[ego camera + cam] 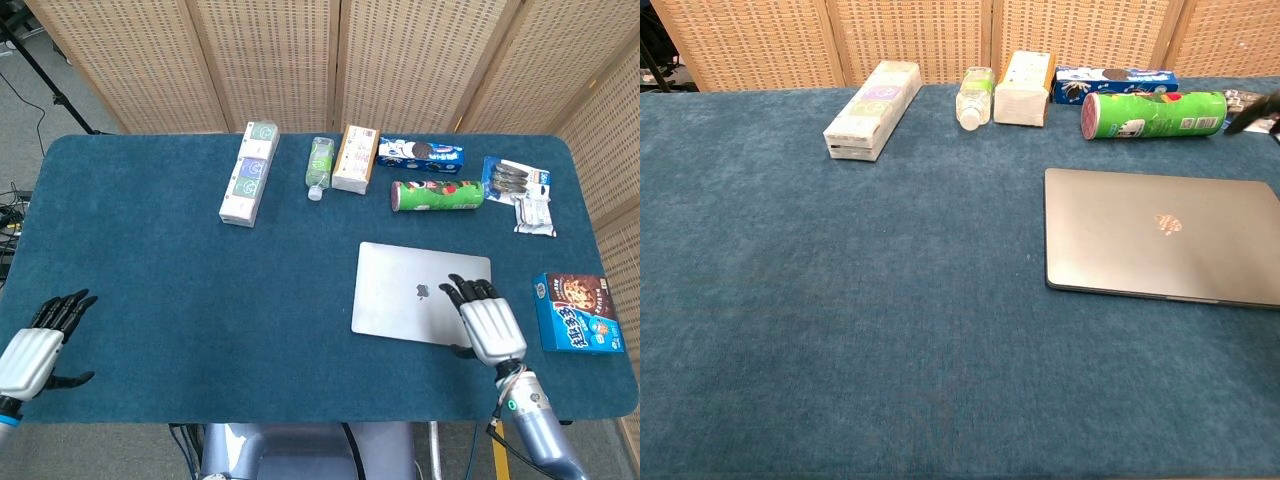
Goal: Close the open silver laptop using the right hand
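The silver laptop [415,290] lies flat and closed on the blue table, its lid logo facing up; the chest view shows it [1150,232] at the right with no gap between lid and base. My right hand [485,322] hovers over the laptop's near right corner with fingers spread, holding nothing. In the chest view only dark fingertips [1258,110] show at the right edge, well above the lid. My left hand [38,340] sits at the table's near left edge, fingers apart and empty.
Along the far side lie a white box [250,172], a small bottle [319,165], a tan box [355,158], a blue cookie pack [420,151] and a green can [437,194]. A foil packet [520,190] and blue snack box [577,312] sit right.
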Motion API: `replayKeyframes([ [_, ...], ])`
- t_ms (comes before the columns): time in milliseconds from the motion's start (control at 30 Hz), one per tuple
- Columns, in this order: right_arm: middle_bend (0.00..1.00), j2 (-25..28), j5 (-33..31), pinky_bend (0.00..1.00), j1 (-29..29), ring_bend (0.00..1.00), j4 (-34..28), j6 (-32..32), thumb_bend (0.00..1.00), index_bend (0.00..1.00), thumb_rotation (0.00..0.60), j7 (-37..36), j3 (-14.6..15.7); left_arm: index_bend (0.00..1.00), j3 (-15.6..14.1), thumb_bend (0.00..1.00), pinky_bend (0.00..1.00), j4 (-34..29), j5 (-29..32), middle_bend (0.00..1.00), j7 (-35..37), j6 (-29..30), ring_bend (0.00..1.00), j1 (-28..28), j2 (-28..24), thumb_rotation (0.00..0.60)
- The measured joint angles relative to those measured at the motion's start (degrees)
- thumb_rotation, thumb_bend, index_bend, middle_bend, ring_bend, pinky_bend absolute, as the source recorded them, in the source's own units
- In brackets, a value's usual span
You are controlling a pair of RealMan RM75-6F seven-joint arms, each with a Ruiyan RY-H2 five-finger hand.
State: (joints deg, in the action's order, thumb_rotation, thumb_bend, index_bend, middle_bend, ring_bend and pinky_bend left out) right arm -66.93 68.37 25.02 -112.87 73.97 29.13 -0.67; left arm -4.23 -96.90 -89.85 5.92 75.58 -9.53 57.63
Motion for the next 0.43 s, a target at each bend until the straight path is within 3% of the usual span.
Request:
replayKeyframes([
  [200,0.10,1.60,14.06,0.13,-5.77,0.17,0.20,10.05,0.02,0.14,0.600,-5.14,2.32,0.05,1.33,0.03,0.05,1.74,0.13,0.00,1.63,3.37,0.01,1.21,1.67,0.600],
  [333,0.08,2.14,22.30,0.12,-11.68,0.14,4.64,19.57,0.02,0.12,0.600,-11.64,4.50,0.05,1.95,0.03,0.05,2.20,0.44,0.00,1.77,4.47,0.01,1.51,2.40,0.600],
  [433,0.06,2.29,25.06,0.12,-15.19,0.12,9.69,24.61,0.02,0.11,0.600,-16.87,5.46,0.05,2.50,0.03,0.05,2.73,0.10,0.00,1.81,6.13,0.00,1.82,3.43,0.600],
])
